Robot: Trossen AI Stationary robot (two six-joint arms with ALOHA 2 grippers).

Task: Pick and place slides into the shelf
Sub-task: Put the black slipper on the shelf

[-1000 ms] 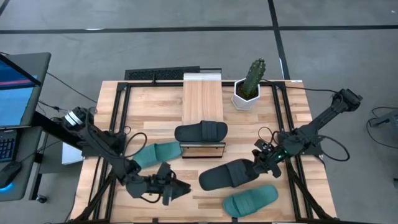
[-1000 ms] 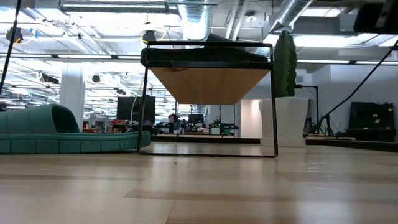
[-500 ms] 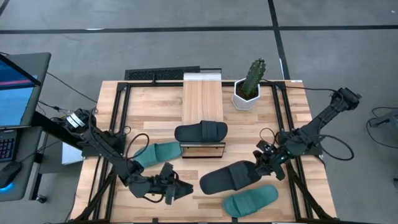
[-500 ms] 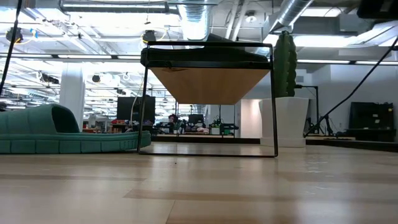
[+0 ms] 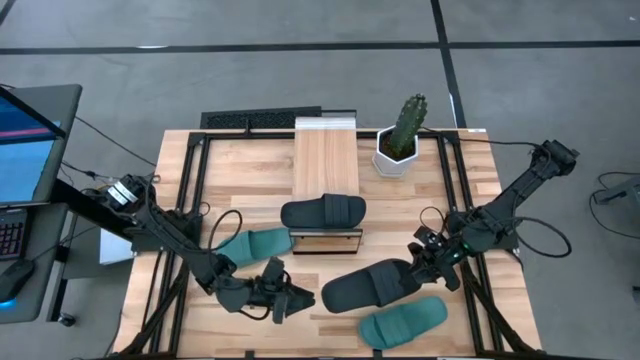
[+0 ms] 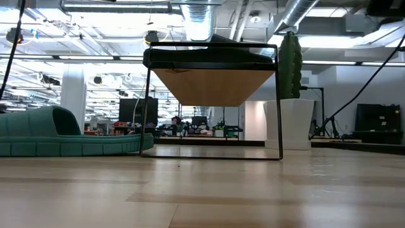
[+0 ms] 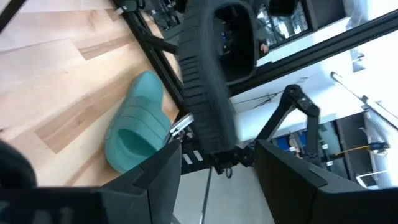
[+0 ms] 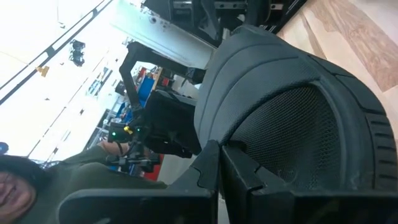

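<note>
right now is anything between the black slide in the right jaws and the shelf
Nothing visible. The right gripper is shut on the black slide, and bare tabletop lies between it and the shelf, though another black slide already sits across the shelf's near end.

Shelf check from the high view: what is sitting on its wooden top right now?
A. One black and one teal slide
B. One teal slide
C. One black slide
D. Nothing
C: a single black slide lies across the near end of the shelf, while both teal slides are on the table and the other black slide is in the right gripper.
</note>
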